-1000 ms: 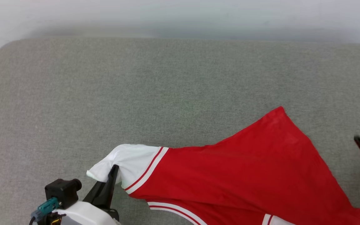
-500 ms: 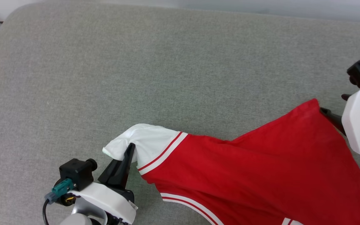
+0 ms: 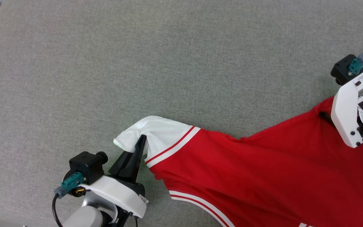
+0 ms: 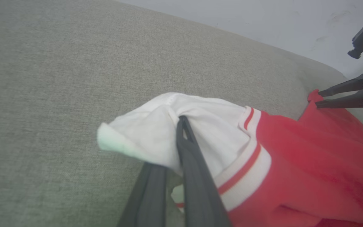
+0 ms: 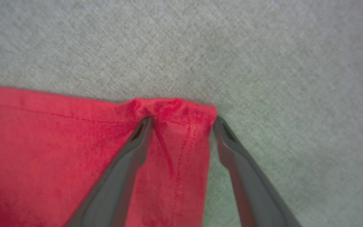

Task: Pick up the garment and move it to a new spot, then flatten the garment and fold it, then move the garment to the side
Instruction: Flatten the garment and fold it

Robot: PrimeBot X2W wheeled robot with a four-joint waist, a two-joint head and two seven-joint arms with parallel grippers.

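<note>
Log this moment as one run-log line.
left jaws: shut on jersey sleeve | right jaws: open, astride hem corner | jersey: rumpled on grey cushion, not flat, unfolded

The garment point(image 3: 263, 170) is thin, soft cloth with a matt face, red in the body and white at the sleeve point(image 3: 156, 132), with flat striped trim and a stitched hem. The padded surface point(image 3: 169, 63) is covered in coarse grey woven fabric, matt and slightly rough. The left gripper point(image 3: 141, 138) and right gripper point(image 5: 183, 119) have smooth, matt dark plastic fingers. The left wrist shell point(image 3: 118, 195) is smooth white plastic with a faint sheen.
</note>
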